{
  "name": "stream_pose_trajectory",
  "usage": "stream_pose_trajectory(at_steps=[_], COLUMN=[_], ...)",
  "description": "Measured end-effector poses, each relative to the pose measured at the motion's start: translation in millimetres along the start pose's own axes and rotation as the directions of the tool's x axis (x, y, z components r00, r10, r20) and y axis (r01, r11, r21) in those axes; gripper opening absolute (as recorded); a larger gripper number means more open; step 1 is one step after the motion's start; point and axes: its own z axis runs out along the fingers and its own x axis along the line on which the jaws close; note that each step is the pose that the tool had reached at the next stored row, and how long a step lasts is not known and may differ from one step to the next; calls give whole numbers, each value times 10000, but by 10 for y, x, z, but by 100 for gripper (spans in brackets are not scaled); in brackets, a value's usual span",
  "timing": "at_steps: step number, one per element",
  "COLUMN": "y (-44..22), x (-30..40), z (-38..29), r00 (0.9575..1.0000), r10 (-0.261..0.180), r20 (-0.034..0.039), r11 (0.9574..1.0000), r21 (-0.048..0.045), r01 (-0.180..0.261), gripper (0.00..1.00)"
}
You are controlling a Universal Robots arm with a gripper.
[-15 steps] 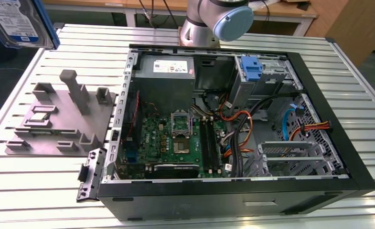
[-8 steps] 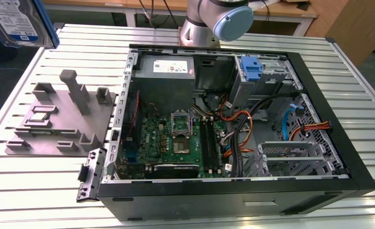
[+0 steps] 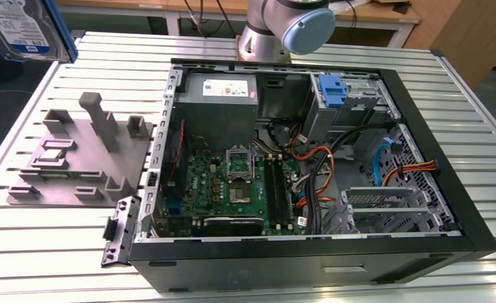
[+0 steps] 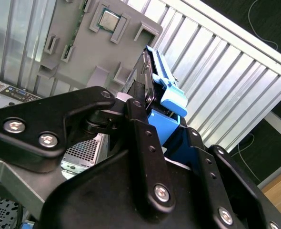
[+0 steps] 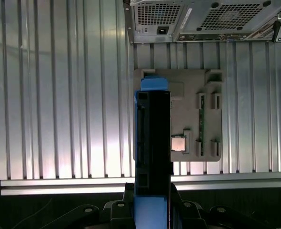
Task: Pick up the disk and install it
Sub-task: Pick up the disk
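The disk (image 3: 22, 26), a silver hard drive with a white-and-blue label in a blue carrier, hangs high at the exterior view's upper left, above the slatted table. Both wrist views show my gripper (image 5: 152, 202) shut on the disk (image 5: 152, 143), which is seen edge-on with its blue carrier tab pointing away from the wrist. In the second wrist view the black fingers (image 4: 140, 129) clamp the disk (image 4: 160, 88) on both sides. Below it lies the grey fixture block (image 5: 193, 119).
An open computer case (image 3: 450, 208) fills the table's middle, with a motherboard (image 3: 230, 186), a grey power supply (image 3: 220, 88) and a drive bay holding a blue bracket (image 3: 335, 92). The grey fixture block (image 3: 83, 158) stands at the exterior view's left. The arm's base (image 3: 282, 28) rises behind the case.
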Motion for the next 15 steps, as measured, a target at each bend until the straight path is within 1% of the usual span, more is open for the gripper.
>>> stream_pose_trajectory(at_steps=[15], y=[0], x=[1], z=[-47], r00=[10000], r10=[0], r20=[0], r11=[10000], r21=[0], r01=[0], gripper=[36])
